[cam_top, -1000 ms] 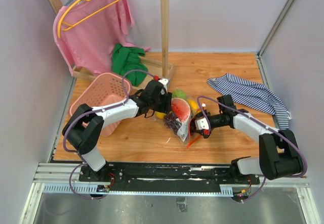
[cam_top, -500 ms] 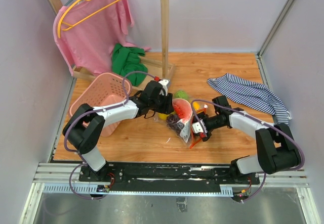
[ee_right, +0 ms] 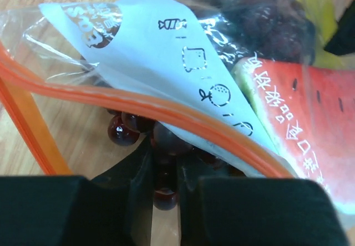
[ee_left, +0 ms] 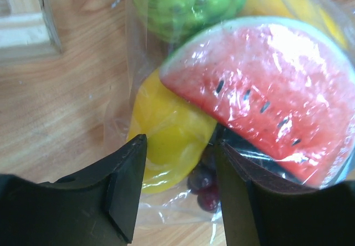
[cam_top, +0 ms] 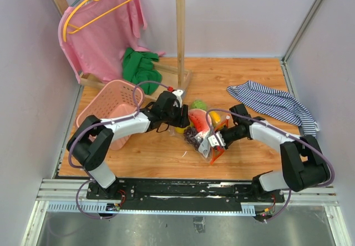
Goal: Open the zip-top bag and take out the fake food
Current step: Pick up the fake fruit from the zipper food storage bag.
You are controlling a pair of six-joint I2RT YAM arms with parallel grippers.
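The clear zip-top bag lies mid-table between both arms, its orange zip strip parted and a white label on its side. Inside show a red watermelon slice, a green leafy ball and a yellow fruit. My left gripper is open over the bag's closed end, its jaws by the yellow fruit. The dark purple grape bunch sticks out under the zip strip, and my right gripper is shut on it at the bag's mouth.
A pink basket stands left of my left arm. A striped cloth lies at the right rear. A green cloth sits by the wooden rack's base, and a pink shirt hangs from the rack.
My right gripper moved down into the bag's mouth and closed on the grapes. The bag shifted slightly towards the near edge. My left gripper stayed open.
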